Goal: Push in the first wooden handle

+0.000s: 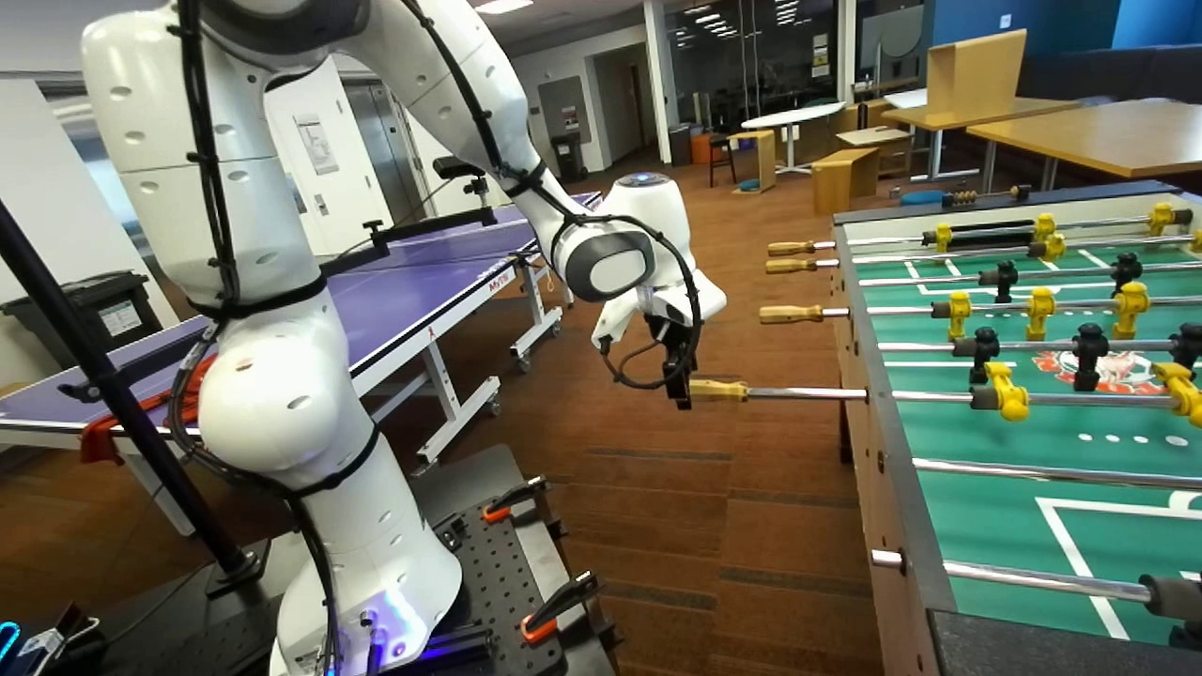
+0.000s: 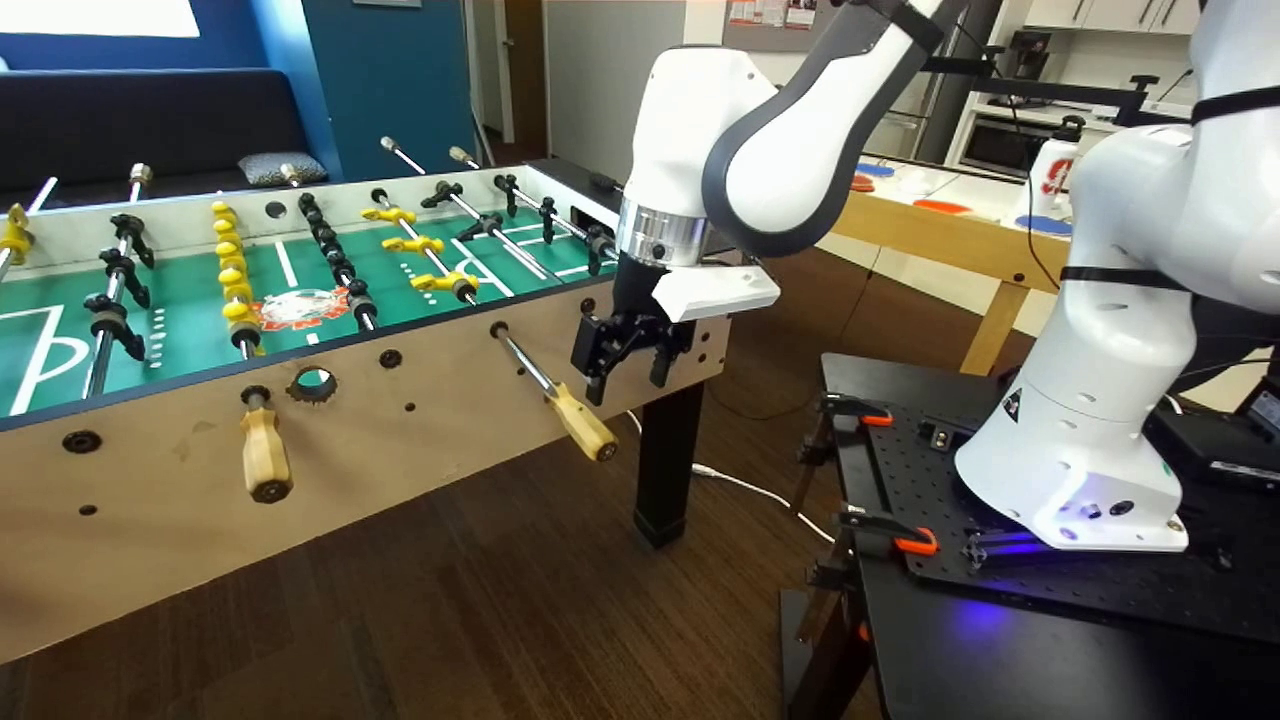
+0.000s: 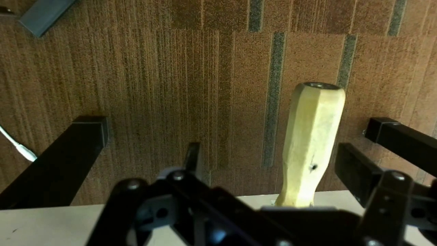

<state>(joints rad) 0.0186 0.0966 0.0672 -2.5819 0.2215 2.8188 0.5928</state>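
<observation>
A pale wooden handle [image 1: 719, 390] sits on the end of a metal rod that sticks out from the foosball table's side wall; it also shows in an exterior view [image 2: 582, 425]. My black gripper points down at this handle's outer part, near it in both exterior views [image 1: 683, 402] [image 2: 628, 388]. In the wrist view my gripper [image 3: 269, 157] is open and the handle [image 3: 312, 136] appears between the fingers, closer to the right one, with a gap visible on both sides. The handle's inner end is hidden behind the gripper body there.
The foosball table's side wall [image 2: 460, 420] stands close beside the gripper. More wooden handles [image 1: 791, 314] [image 2: 266, 455] stick out along it. A bare rod end [image 1: 887, 560] pokes out nearer the camera. A purple ping-pong table [image 1: 404, 282] stands behind the arm. Clamps [image 1: 562, 606] line the robot's stand.
</observation>
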